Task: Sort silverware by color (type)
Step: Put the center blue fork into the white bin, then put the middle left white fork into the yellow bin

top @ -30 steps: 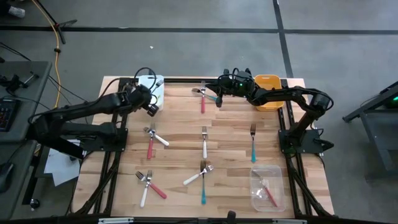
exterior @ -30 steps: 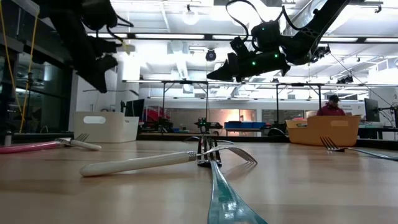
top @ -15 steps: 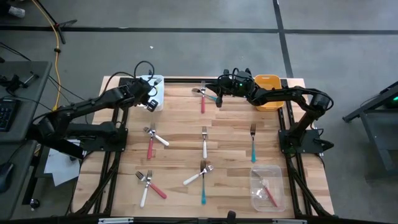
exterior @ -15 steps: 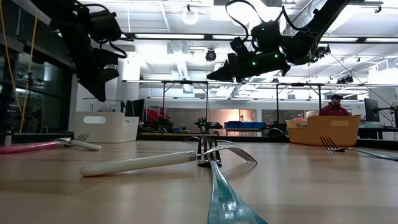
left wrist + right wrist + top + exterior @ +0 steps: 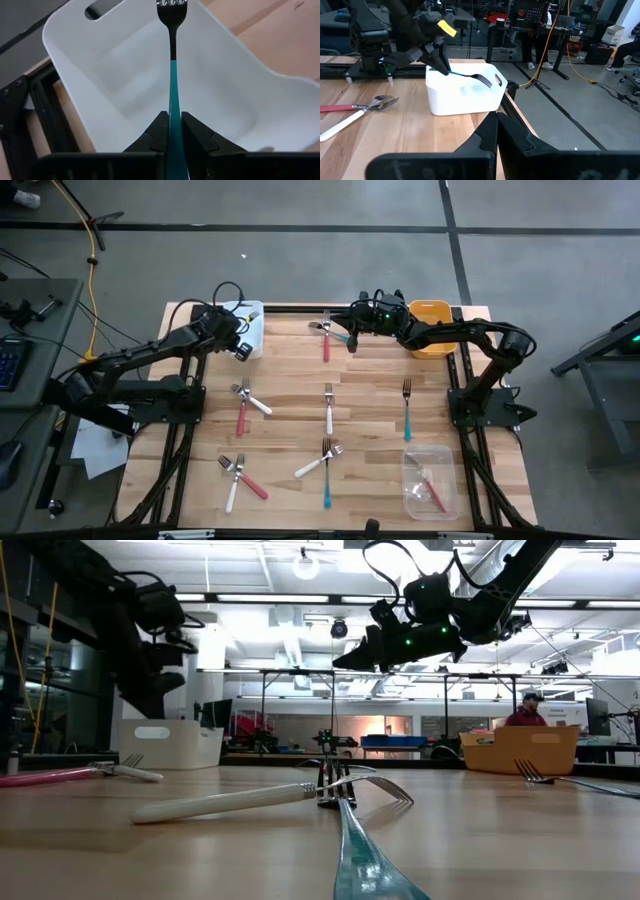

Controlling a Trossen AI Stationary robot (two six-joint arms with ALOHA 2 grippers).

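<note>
Now left tool (image 5: pixel 170 131) clenched on teal fork (image 5: pixel 171 65), held over white bin (image 5: pixel 115 75).
Fork looks light, stiff, slick-handled (grip mid-handle); right tool (image 5: pixel 496 131) waits near bench's far edge, closed empty.

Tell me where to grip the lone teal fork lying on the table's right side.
Grip the teal fork mid-handle, coming straight down with the jaws across it. It lies flat and alone on the table, and its handle is thin and straight with nothing beside it.
</note>
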